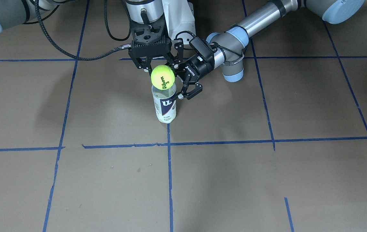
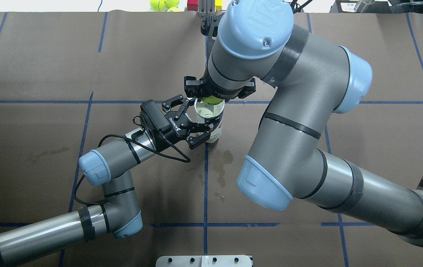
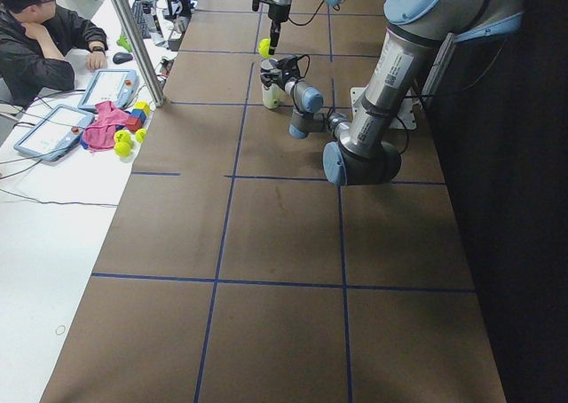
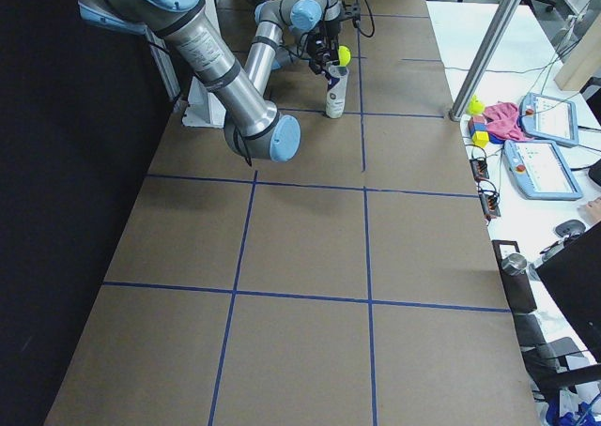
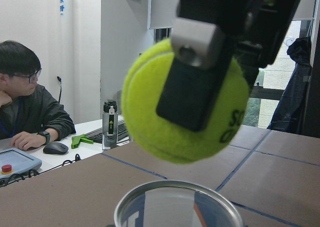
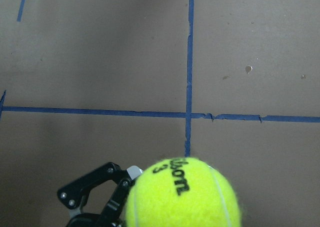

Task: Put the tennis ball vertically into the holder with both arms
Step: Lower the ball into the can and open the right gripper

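At the middle of the table (image 1: 267, 180), upright on a blue tape line (image 1: 169, 167): the holder (image 1: 164, 108). One item, a clear can with a white and navy label, mouth open upward. Contents: no ball shows through the clear upper wall. The part behind the label cannot be checked.

Tennis ball (image 6: 182, 194): one, yellow-green, marked 3. It hangs just above the holder's mouth, apart from the rim and roughly centred over it in the left wrist view.

Right gripper (image 1: 161, 70): points straight down, fingers clamped on two sides of the ball.

Left gripper (image 2: 195, 120): level, reaching in from the side. The jaws are wide apart and straddle the holder's upper part. Whether the pads press the wall cannot be told.

Step in hand, as judged: lowering the ball into the mouth. The ball looks close to the mouth's width, so it should be centred over the rim first. The descent should be vertical and slow. The finger pads flank the ball and will likely meet the rim, so release once the ball is seated; do not force it. The can is tall and probably light, so the left gripper should steady it against tipping.

Spare tennis balls (image 2: 161, 4): at the far edge, well apart.
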Action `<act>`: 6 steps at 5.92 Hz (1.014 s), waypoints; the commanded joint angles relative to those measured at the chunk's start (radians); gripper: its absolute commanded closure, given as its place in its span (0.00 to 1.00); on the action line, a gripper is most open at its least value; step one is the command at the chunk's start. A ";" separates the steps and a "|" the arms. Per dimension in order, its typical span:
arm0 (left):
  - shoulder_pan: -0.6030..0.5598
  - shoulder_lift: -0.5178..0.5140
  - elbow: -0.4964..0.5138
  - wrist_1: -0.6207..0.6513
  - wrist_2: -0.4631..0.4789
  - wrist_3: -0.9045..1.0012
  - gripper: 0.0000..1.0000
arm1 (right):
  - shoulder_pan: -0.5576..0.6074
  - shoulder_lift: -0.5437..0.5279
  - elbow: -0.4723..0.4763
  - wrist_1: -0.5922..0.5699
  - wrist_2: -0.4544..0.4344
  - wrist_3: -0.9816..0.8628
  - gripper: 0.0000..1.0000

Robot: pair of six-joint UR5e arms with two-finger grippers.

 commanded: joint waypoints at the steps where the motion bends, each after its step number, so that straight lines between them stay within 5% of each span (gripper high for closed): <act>1: -0.001 0.000 0.000 0.000 0.000 0.000 0.19 | -0.005 0.000 -0.004 -0.001 -0.005 -0.001 0.01; 6: -0.004 0.000 0.000 0.000 0.000 0.000 0.19 | -0.004 0.001 0.007 -0.001 0.003 -0.013 0.01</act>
